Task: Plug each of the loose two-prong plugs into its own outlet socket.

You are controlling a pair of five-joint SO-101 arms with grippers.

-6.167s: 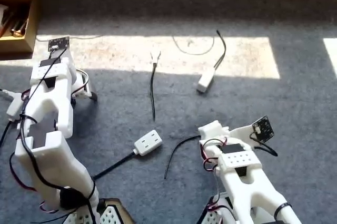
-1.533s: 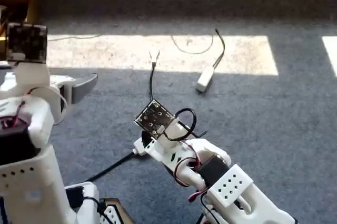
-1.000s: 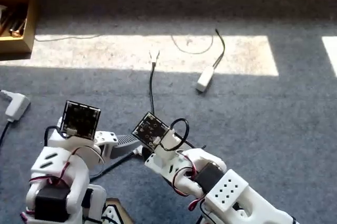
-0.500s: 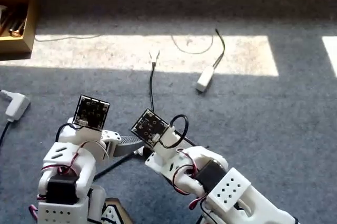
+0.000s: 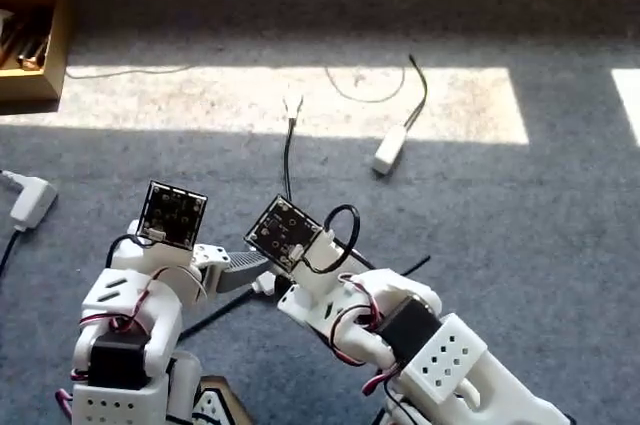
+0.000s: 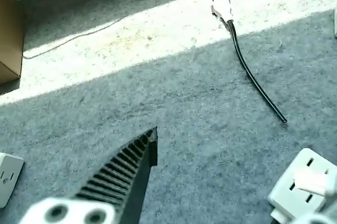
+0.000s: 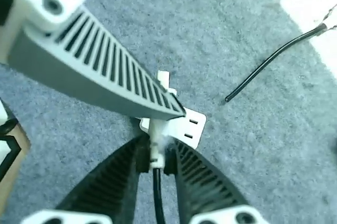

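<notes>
My right gripper (image 7: 156, 153) is shut on a white two-prong plug (image 7: 157, 138) whose black cord (image 5: 342, 237) runs under the right arm. The plug's prongs are in the air, some way above a white outlet block (image 7: 185, 127). The block also appears in the left wrist view (image 6: 301, 191). One ribbed finger (image 7: 100, 71) of my left gripper crosses just above the plug; this finger (image 6: 128, 174) has nothing against it. A second plug (image 5: 293, 105) with a black cord lies farther back on the carpet.
A white outlet (image 5: 391, 153) on a black cord lies at the edge of the sunlit patch. Another white outlet (image 5: 26, 201) sits at the left edge. A wooden box (image 5: 35, 40) stands at the back left. A thin wire (image 5: 365, 95) curls on the sunlit carpet.
The left arm swung up and in from the far left to beside the outlet block. The right arm, holding the plug, moved up and across and the cord's tail now trails out to its right.
</notes>
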